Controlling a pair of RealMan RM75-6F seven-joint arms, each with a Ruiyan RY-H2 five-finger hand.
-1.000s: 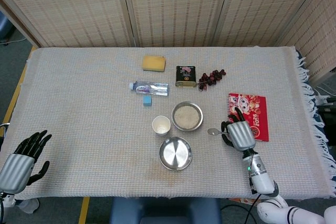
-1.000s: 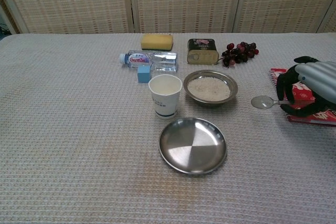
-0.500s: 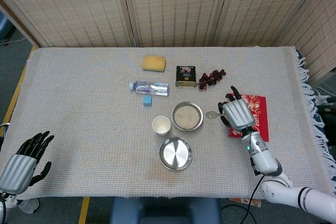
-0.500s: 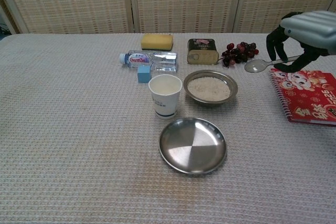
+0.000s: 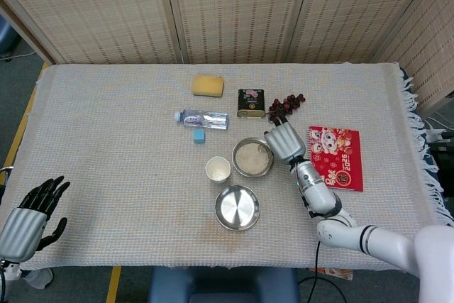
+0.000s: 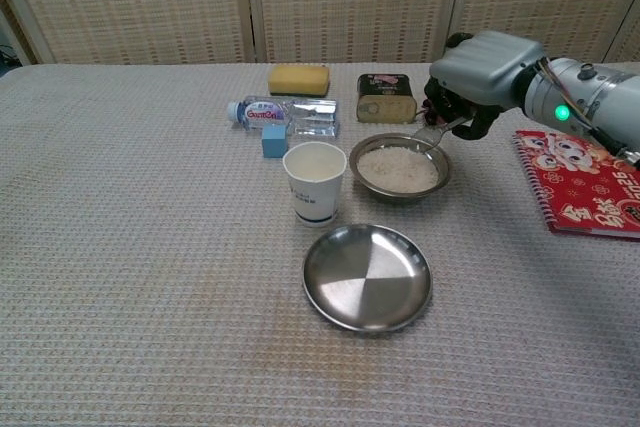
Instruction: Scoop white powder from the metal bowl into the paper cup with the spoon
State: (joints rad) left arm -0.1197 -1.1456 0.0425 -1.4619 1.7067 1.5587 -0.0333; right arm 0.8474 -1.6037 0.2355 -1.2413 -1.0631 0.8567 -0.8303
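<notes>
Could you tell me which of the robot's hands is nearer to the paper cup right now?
The right hand, holding the spoon over the metal bowl just beside the paper cup. The left hand rests far off at the table's near-left corner.

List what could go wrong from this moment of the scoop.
1. The right hand holds the spoon at the far right rim of the metal bowl; pushing down there might tip or slide the shallow bowl.
2. The paper cup stands close beside the bowl, light and narrow; a low carry may knock it over.
3. Powder could spill onto the cloth or into the empty metal plate on the way.
</notes>
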